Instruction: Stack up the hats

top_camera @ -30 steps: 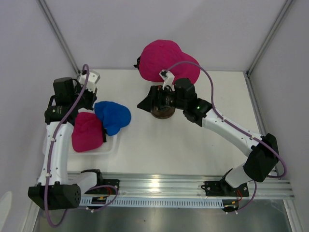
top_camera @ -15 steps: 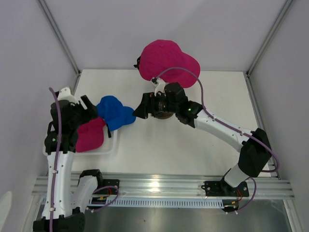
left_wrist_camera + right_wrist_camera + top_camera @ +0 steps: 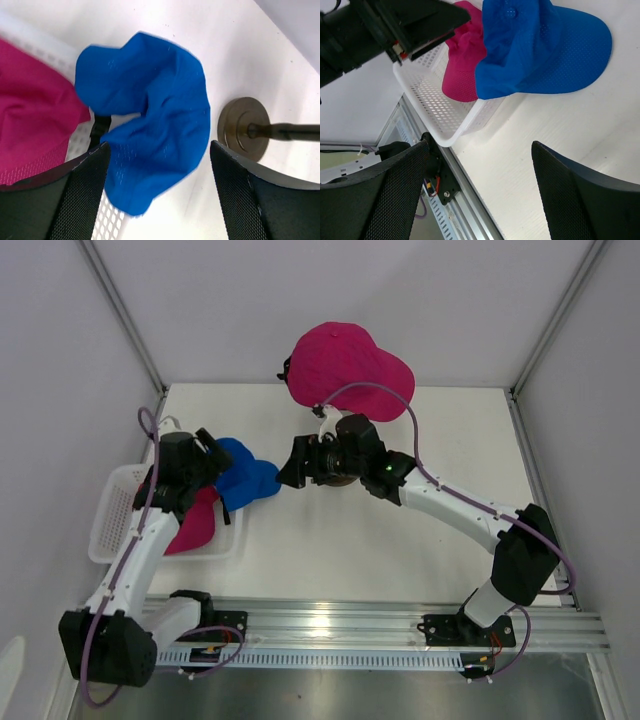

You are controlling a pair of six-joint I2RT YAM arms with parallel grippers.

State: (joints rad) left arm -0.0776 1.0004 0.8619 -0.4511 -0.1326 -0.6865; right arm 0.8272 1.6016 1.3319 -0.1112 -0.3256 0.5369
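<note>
Though the left arm (image 3: 138,552) hides much of it, one pink cap (image 3: 196,526) lies in the white basket (image 3: 112,515), the single blue cap (image 3: 248,478) draped over its rim. Above that, the left gripper (image 3: 160,147) hovers, jaws apart and empty; the right gripper (image 3: 287,465) reaches toward it, likewise spread. Farthest, a second pink cap (image 3: 345,365) perches high.

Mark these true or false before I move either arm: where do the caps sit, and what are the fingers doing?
1. The blue cap hangs over the basket rim onto the table. True.
2. The right fingers are shut on the blue cap. False: they are open, holding nothing.
3. A pink cap lies in the basket. True.
4. No cap is up on the stand. False: a second pink cap sits atop it.
5. The left fingers are open above the blue cap. True.
</note>
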